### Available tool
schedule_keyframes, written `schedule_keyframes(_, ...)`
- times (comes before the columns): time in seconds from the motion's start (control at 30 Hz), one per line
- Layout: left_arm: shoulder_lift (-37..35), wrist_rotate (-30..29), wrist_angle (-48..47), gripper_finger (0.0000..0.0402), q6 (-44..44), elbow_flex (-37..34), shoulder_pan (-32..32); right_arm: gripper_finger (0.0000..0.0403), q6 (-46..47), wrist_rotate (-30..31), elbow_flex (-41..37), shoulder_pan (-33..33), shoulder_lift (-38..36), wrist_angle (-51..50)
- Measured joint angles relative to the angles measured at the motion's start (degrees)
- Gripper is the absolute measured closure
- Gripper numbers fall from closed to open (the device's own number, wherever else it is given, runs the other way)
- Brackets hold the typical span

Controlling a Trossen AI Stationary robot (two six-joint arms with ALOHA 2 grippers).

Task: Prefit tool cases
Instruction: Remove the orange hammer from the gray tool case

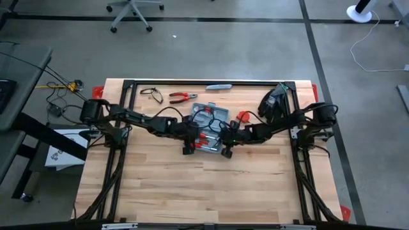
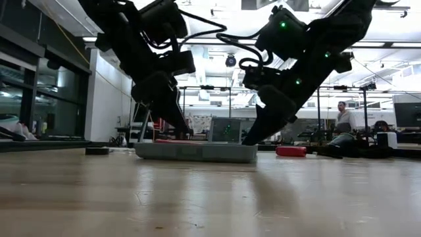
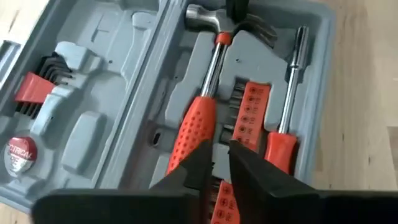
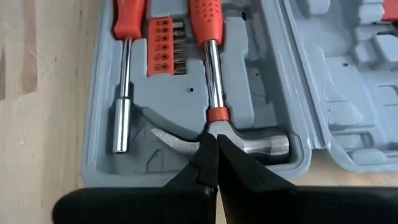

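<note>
While the open tool case (image 1: 211, 119) lies near the tabletop's (image 1: 192, 185) far edge, the left claw (image 3: 216, 163) stands slightly parted above the hammer's handle (image 3: 194, 127); the right claw (image 4: 216, 163), shut and empty, presses its head (image 4: 252, 142).

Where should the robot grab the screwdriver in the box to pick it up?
Probably by the bare metal shaft of the screwdriver, coming straight down from above. It lies flat in its slot in the tool case, with the bit holder close beside the red handle, so the thin shaft seems to leave the fingers more room.
</note>
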Motion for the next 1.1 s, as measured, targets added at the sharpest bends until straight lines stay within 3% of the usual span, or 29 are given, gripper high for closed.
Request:
schedule_keyframes(0.2, 0.33, -5.83, -1.55, 0.0274, 5.5, 0.02, -1.01, 0.0403, -0.23, -0.21, 0.0, 0.04, 0.0, -0.03)
schedule_keyframes(0.37, 2.26, -7.31, -3.36, 0.0229, 7.44, 0.0, -1.99, 0.0403, -0.24, -0.25, -0.04, 0.04, 0.0, 0.01)
schedule_keyframes(0.47, 4.23, -13.64, -3.22, 0.0215, 8.4, 0.05, -2.66, 0.0403, -0.13, -0.3, -0.07, 0.04, 0.0, 0.03)
schedule_keyframes(0.67, 10.28, -26.74, 0.87, 0.0217, 14.98, 0.29, -3.5, 0.0403, -0.08, -0.52, -0.11, 0.08, 0.0, 0.3)
schedule_keyframes(0.9, 14.75, -32.97, 4.72, 0.023, 19.93, 0.42, -3.5, 0.0403, -0.25, -0.54, -0.13, 0.08, 0.0, 0.28)
schedule_keyframes(1.1, 14.93, -31.35, 7.6, 0.0239, 22.68, 0.11, -1.95, 0.0403, -0.69, -0.53, -0.15, 0.08, 0.0, 0.19)
